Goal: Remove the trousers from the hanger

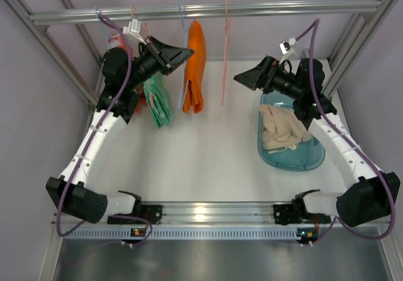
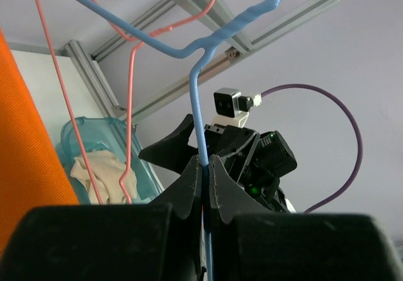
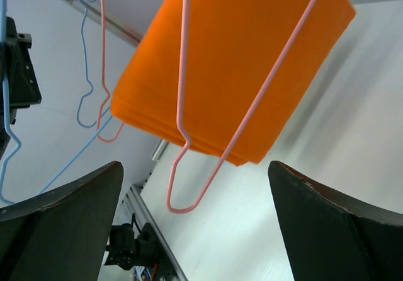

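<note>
The bright orange trousers hang folded over a blue wire hanger on the top rail. My left gripper is beside them, shut on the blue hanger's wire; the orange cloth fills the left edge of the left wrist view. The pale beige trousers lie crumpled in a teal bin. My right gripper is open and empty, facing the orange trousers with an empty pink hanger between them.
A green garment hangs below my left arm beside a red one. The empty pink hanger hangs right of the orange trousers. Aluminium frame posts flank the white table.
</note>
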